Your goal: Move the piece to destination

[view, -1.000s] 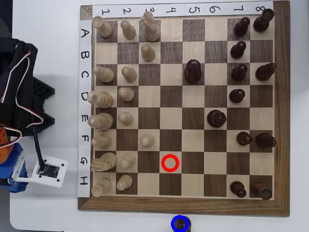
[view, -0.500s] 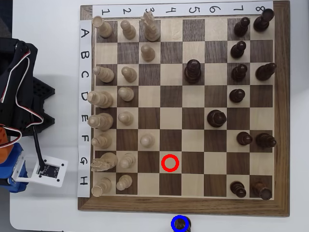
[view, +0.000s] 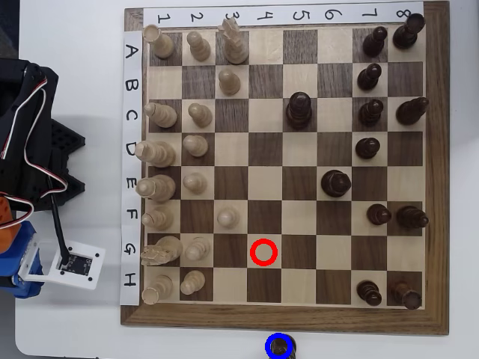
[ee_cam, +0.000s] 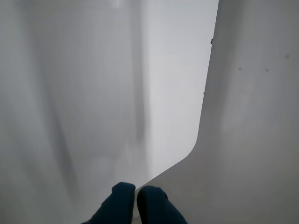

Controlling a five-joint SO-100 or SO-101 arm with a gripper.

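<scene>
In the wrist view the end effector (ee_cam: 136, 198) shows two dark blue fingertips (ee_cam: 119, 196) pressed together with nothing between them, over plain white table (ee_cam: 252, 140) whose rounded corner edge runs up past them; no chess piece shows in that view. In the overhead view the arm sits folded at the left margin, well clear of the chessboard (view: 284, 323).

Taking the chessboard as landmark: the piece (view: 280, 347), a small dark pawn, stands just below the board's bottom frame, inside the blue ring of the destination (view: 268, 351) at the very bottom margin of the picture; the red ring (view: 263, 253) on a square in row G is empty. I judge the task as good as done, pawn placed and let go, with nothing left but parking the arm.

Room: the strip between the board's bottom frame and the picture edge is narrow, and whether the table ends near there cannot be told; left of the board the table lies open; the centre of the board is sparsely set, with pale pieces (view: 196, 145) massed on its left columns and dark pieces (view: 370, 112) on its right.
</scene>
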